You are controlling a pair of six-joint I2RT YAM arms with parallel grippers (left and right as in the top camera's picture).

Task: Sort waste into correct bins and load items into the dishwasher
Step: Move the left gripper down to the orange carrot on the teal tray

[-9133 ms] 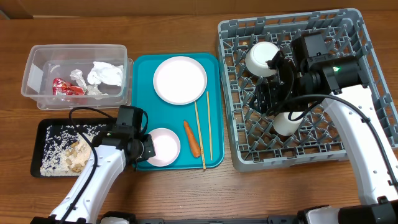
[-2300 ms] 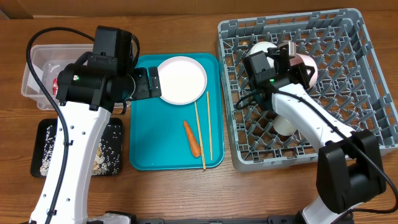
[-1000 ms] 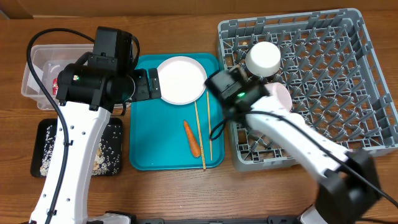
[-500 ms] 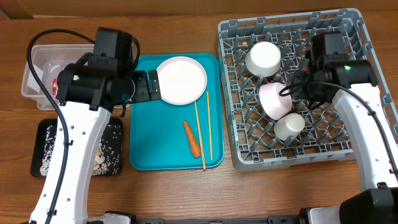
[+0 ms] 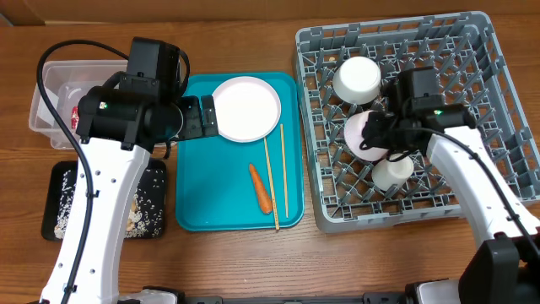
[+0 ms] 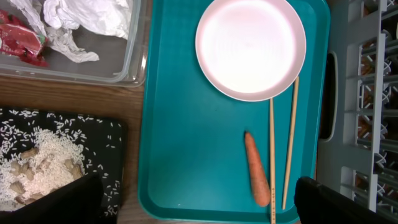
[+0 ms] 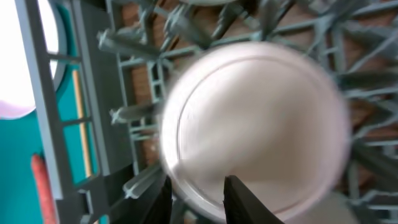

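Note:
The grey dishwasher rack (image 5: pixel 472 76) holds an upturned white bowl (image 5: pixel 356 78), a pinkish bowl (image 5: pixel 361 133) and a small cup (image 5: pixel 392 172). My right gripper (image 5: pixel 377 139) (image 7: pixel 196 199) is shut on the pinkish bowl (image 7: pixel 261 118), its rim between the fingers. My left gripper (image 5: pixel 196 116) (image 6: pixel 199 205) hangs open high over the teal tray (image 6: pixel 186 124), holding nothing. On that tray lie the plate (image 6: pixel 250 46), the carrot (image 6: pixel 256 171) and the chopsticks (image 6: pixel 289 143). Tissue (image 6: pixel 87 18) and the red wrapper (image 6: pixel 18 40) are in the clear tub (image 6: pixel 134 62). Rice (image 6: pixel 37 162) lies in the black tray (image 6: pixel 118 162).
The left arm covers part of the clear tub (image 5: pixel 42 105) from overhead. The black tray (image 5: pixel 59 181) sits at the front left, beside the teal tray (image 5: pixel 219 211). Bare wood (image 5: pixel 253 262) runs along the front edge. Upright pegs fill the rack's right half.
My right gripper has moved left across the rack and closed on the pinkish bowl's rim; the bowl shifted slightly left. The left arm has not moved.

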